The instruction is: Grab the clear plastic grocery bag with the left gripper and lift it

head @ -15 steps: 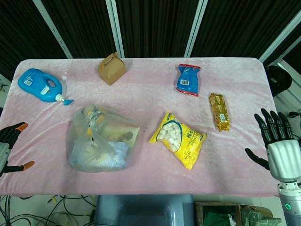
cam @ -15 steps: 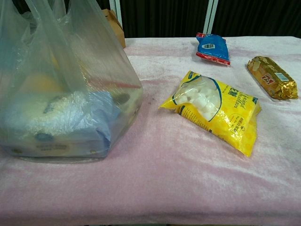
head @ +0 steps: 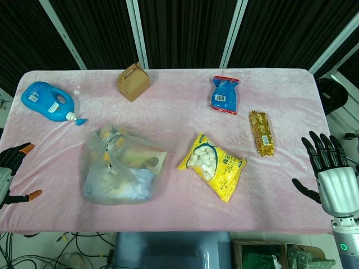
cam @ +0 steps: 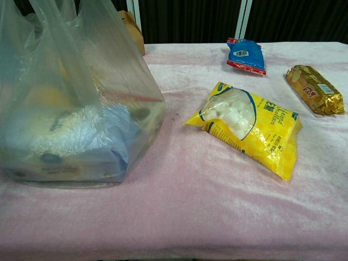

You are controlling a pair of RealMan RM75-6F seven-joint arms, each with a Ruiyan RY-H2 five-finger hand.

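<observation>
The clear plastic grocery bag [head: 120,167] sits filled on the pink table cloth, left of centre, its handles bunched at the top. In the chest view the bag [cam: 70,98] fills the left half of the frame. My left hand [head: 10,175] shows at the far left edge of the head view, fingers apart, holding nothing, well left of the bag. At the right edge my right hand [head: 331,176] is raised with fingers spread and empty. Neither hand appears in the chest view.
A blue detergent bottle [head: 47,101] lies at the back left and a brown paper box [head: 133,82] behind the bag. A yellow snack bag [head: 214,166], a blue packet [head: 225,94] and a gold biscuit pack [head: 262,132] lie on the right half.
My right hand has stayed almost in place. The left hand has drifted a little away from the left edge. The bag has not moved.
</observation>
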